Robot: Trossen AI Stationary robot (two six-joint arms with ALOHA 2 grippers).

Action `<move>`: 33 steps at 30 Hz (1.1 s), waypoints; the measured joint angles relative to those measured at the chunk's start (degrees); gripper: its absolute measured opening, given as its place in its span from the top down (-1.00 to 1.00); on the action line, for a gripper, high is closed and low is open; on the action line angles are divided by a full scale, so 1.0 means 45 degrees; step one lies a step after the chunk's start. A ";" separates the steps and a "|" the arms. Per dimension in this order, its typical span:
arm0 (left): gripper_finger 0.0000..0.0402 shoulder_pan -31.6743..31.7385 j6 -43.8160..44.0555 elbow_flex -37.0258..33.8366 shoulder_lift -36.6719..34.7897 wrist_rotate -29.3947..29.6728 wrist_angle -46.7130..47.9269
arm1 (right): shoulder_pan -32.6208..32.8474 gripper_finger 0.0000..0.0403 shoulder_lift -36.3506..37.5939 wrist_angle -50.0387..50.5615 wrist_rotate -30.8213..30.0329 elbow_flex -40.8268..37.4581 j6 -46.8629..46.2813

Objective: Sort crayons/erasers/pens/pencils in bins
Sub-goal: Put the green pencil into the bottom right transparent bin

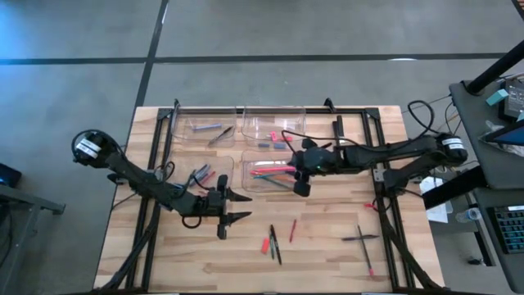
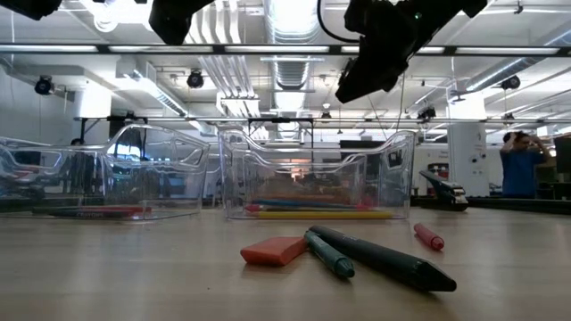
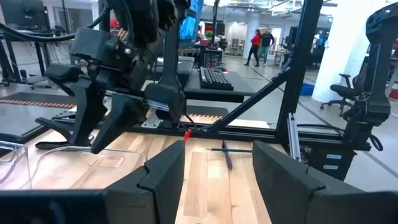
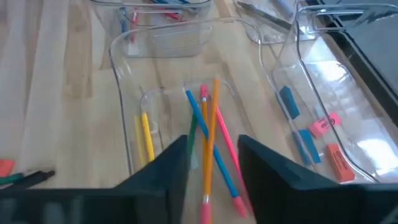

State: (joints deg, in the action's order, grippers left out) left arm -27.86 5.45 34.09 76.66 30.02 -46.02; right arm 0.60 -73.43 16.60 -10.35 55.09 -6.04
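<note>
Four clear bins stand at the table's far middle. My right gripper (image 1: 301,182) (image 4: 213,163) hovers open over the right end of the near right bin (image 1: 248,185), which holds several pencils (image 4: 211,140): yellow, blue, orange, pink and green. An orange pencil (image 4: 209,149) shows in the gap between the fingers, down among the others. The far right bin (image 4: 348,81) holds blue and pink erasers (image 4: 323,127). My left gripper (image 1: 237,206) (image 3: 217,171) is open and level, near the near left bin (image 1: 193,185), with nothing between its fingers.
On the bare wood near the front lie a red-orange eraser (image 1: 265,244) (image 2: 275,251), two dark pens (image 1: 275,243) (image 2: 384,259) and a red crayon (image 1: 292,231) (image 2: 428,236). More sticks (image 1: 360,238) lie at the front right. A black frame (image 1: 262,107) borders the table.
</note>
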 joint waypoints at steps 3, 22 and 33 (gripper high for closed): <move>0.14 0.0000 0.0003 0.0000 0.0015 0.0000 0.0010 | 0.0053 0.20 0.0293 0.0253 0.0003 0.0000 -0.0022; 0.14 0.0000 0.0044 -0.0117 0.0024 0.0068 0.0027 | 0.7643 -0.01 0.1358 0.7762 0.1073 0.0005 -1.1789; 0.14 -0.0019 0.0389 -0.0141 0.0024 0.0066 0.0068 | 1.0844 -0.01 -0.0237 0.8647 0.2086 -0.0005 -1.7530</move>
State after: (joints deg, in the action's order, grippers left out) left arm -27.94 7.20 33.45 76.77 30.32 -45.71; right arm 49.40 -74.49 55.52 -0.96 55.07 -84.93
